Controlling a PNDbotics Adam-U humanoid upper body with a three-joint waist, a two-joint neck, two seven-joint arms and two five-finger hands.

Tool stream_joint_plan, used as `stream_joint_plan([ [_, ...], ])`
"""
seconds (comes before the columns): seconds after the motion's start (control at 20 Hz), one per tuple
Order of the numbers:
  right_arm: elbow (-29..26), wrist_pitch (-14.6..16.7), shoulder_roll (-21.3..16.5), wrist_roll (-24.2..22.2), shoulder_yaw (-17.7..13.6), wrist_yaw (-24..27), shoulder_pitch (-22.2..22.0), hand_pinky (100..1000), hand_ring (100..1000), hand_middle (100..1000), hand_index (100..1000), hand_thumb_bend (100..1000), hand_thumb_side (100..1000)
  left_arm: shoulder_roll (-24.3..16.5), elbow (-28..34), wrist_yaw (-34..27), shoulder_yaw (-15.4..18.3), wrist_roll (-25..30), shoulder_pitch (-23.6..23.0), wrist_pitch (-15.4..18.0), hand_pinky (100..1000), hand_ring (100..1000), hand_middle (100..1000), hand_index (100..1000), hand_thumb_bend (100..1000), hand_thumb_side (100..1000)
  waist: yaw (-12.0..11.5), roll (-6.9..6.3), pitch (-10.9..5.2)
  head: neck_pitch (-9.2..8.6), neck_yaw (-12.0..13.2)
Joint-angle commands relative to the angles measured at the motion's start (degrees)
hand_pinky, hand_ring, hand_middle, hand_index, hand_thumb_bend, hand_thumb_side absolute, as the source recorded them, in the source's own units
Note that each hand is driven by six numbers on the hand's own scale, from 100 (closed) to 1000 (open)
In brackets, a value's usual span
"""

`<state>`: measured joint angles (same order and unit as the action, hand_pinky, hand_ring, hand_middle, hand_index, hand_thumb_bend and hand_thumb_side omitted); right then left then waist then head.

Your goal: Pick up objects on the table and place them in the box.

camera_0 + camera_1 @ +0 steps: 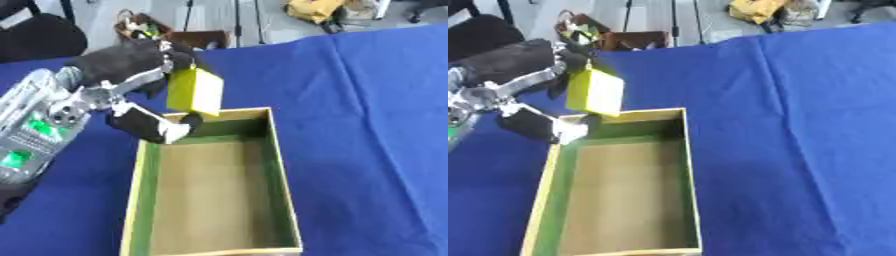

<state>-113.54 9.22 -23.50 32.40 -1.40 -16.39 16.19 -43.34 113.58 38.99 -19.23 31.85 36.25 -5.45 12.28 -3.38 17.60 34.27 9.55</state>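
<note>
We have our left hand [131,75] raised over the far-left corner of the box [284,190], its fingers [153,125] curled around a yellow block [194,91] that hangs clear of the bench [376,125]. The block sits between the dark upper fingers, which press against its far top edge, and the lower fingers with the pale tip just under and beside its near bottom corner. We judge the pick-up as done and the placing as what is left: the block is above the box's far rim rather than inside, and the box's floor looks bare (nothing else lies on the blue cloth that we can see, so this may be the last item). Our right hand shows in neither view.
</note>
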Motion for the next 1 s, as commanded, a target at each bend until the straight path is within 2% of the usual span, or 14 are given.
stream_joint_plan([
  [0.05, -1.05, 0.17, -0.65, 0.17, -0.56, 0.52, 0.74, 577, 632, 507, 759, 100, 594, -0.68, 1.01, 5.36, -1.74, 2.28, -0.24, 0.56, 100, 283, 101, 271, 100, 305, 0.09, 0.22, -1.18, 0.65, 0.00],
  [0.25, -1.05, 0.23, -0.57, 0.15, -0.44, 0.61, 1.00, 577, 632, 507, 759, 100, 595, -0.14, 1.01, 9.98, -4.05, 5.66, -1.60, 1.35, 100, 291, 111, 272, 100, 305, 0.32, 0.29, -0.87, 1.06, 0.02],
  [0.45, -1.05, 0.37, -0.45, 0.08, -0.36, 0.75, 1.33, 577, 632, 507, 759, 100, 598, 0.87, 1.01, 11.58, -6.26, 7.96, -2.66, 2.04, 100, 310, 136, 295, 100, 297, 0.58, 0.48, -0.60, 1.40, -0.14],
  [0.55, -1.05, 0.38, -0.40, 0.08, -0.37, 0.79, 1.40, 577, 632, 507, 759, 100, 599, 1.36, 1.01, 11.34, -7.06, 8.84, -2.83, 2.40, 117, 349, 192, 345, 100, 281, 0.65, 0.60, -0.50, 1.41, -0.18],
  [0.65, -1.05, 0.35, -0.33, 0.09, -0.38, 0.82, 1.39, 577, 631, 507, 759, 100, 598, 1.71, 1.01, 10.55, -7.59, 9.75, -2.82, 2.81, 196, 419, 291, 455, 100, 269, 0.64, 0.70, -0.47, 1.40, -0.18],
  [0.75, -1.05, 0.29, -0.26, 0.07, -0.38, 0.82, 1.34, 576, 631, 506, 759, 100, 599, 1.90, 1.01, 9.73, -7.72, 10.80, -2.53, 3.47, 252, 480, 398, 608, 100, 249, 0.55, 0.74, -0.50, 1.39, -0.20],
  [0.8, -1.05, 0.26, -0.24, 0.06, -0.39, 0.80, 1.30, 576, 631, 506, 759, 100, 598, 1.94, 1.01, 9.48, -7.71, 11.35, -2.35, 3.98, 307, 535, 504, 764, 100, 245, 0.50, 0.75, -0.53, 1.41, -0.21],
  [0.85, -1.05, 0.22, -0.21, 0.07, -0.41, 0.79, 1.25, 576, 631, 506, 759, 100, 598, 1.97, 1.01, 9.35, -7.73, 12.16, -2.19, 4.65, 349, 577, 560, 821, 100, 249, 0.45, 0.76, -0.56, 1.46, -0.21],
  [0.9, -1.05, 0.18, -0.19, 0.08, -0.42, 0.78, 1.21, 576, 630, 506, 759, 100, 598, 2.00, 1.01, 9.35, -7.69, 13.08, -2.07, 5.28, 438, 667, 648, 908, 100, 257, 0.41, 0.77, -0.59, 1.50, -0.21],
  [0.95, -1.05, 0.16, -0.18, 0.09, -0.43, 0.76, 1.18, 576, 630, 506, 759, 100, 598, 2.04, 1.01, 9.60, -7.66, 14.16, -1.94, 6.04, 471, 704, 684, 936, 100, 415, 0.39, 0.78, -0.63, 1.53, -0.22],
  [1.0, -1.05, 0.15, -0.17, 0.11, -0.45, 0.75, 1.15, 576, 630, 506, 759, 100, 597, 2.09, 1.01, 10.00, -7.58, 15.10, -1.81, 6.89, 533, 758, 745, 976, 100, 616, 0.37, 0.79, -0.66, 1.56, -0.24],
])
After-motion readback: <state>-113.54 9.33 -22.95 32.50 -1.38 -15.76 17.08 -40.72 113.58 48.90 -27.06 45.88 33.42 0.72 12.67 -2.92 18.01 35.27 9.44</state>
